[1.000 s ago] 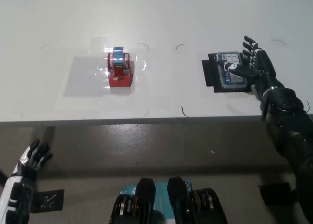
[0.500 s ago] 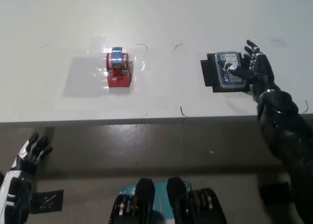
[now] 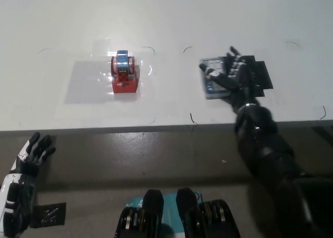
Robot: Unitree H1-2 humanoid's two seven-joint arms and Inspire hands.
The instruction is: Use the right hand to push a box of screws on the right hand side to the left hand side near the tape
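Note:
A small box of screws (image 3: 212, 80) with a blue-grey lid lies on the white table (image 3: 166, 20), right of centre. My black right hand (image 3: 234, 76) rests against its right side with fingers spread, partly covering it. The tape (image 3: 125, 71), a roll in a red dispenser, stands to the left on a clear plastic sheet (image 3: 104, 82). My white left hand (image 3: 28, 162) hangs below the table's front edge at the lower left, fingers apart and holding nothing.
A black mat (image 3: 261, 74) lies on the table just right of my right hand, where the box stood. The table's front edge (image 3: 156, 128) runs across the middle of the picture. Thin black marks dot the tabletop.
My right hand has swept left, sliding the box of screws off the black mat toward the tape. The left hand stays low at the lower left.

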